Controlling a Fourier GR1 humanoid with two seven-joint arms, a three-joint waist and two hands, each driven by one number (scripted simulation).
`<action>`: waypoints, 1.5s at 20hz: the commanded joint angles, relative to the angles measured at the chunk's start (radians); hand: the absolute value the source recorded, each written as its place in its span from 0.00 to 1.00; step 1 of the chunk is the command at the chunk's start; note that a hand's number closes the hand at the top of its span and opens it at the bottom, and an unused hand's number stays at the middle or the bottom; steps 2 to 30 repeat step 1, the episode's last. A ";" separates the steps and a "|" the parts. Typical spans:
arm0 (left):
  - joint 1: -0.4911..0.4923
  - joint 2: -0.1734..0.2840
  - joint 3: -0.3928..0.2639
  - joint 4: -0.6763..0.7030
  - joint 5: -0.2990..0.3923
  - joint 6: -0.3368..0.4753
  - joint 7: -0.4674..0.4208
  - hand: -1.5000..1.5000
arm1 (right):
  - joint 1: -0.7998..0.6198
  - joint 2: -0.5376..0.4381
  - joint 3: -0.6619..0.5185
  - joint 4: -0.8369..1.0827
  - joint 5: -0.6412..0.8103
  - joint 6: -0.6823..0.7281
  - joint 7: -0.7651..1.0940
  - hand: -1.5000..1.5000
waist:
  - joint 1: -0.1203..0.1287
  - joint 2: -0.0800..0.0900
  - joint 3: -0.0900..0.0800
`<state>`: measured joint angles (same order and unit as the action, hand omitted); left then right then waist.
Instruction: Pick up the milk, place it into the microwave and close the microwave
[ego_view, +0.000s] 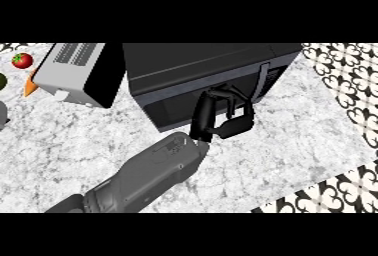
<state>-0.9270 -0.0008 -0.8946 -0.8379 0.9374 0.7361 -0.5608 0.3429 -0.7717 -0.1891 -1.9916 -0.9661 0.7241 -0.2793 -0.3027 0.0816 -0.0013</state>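
L hand (225, 119) is up against the front of the microwave (210, 60), fingers (240, 120) curled in toward the palm, thumb side away from the door face. Nothing shows inside the curl, so I read it as closed on nothing. R hand isn't in view.

Milk: not visible anywhere on the counter (88, 135) or in the hand. Prob. inside the microwave already, but can't confirm, since the cavity is hidden.

Key relation: the door face sits directly beyond the knuckles, away from the robot, w/ the hand touching or just short of it; can't tell which. Door handle (263, 80) is a pale upright bar at the front's R end, just up and R of the fingers. Door looks flush w/ the body, or v. nearly, so what's left is prob. a last press straight ahead, then backing the arm out.

Room: forearm (151, 177) runs in from lower L on a diagonal, bare counter on both sides, so the way back is free. Grey vented appliance (77, 70) stands just L of the microwave, apart from the arm. Tomato (22, 60) and carrot (30, 88) are far L, well apart. Counter edge lies lower R, away from the hand.
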 joint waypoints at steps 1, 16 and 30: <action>-0.063 0.001 0.071 0.111 0.031 0.008 0.006 1.00 | 0.012 -0.008 0.001 0.004 -0.008 0.012 0.006 0.00 | -0.011 0.010 0.001; -0.063 0.001 0.071 0.111 0.031 0.008 0.006 1.00 | 0.012 -0.008 0.001 0.004 -0.008 0.012 0.006 0.00 | -0.011 0.010 0.001; -0.063 0.001 0.071 0.111 0.031 0.008 0.006 1.00 | 0.012 -0.008 0.001 0.004 -0.008 0.012 0.006 0.00 | -0.011 0.010 0.001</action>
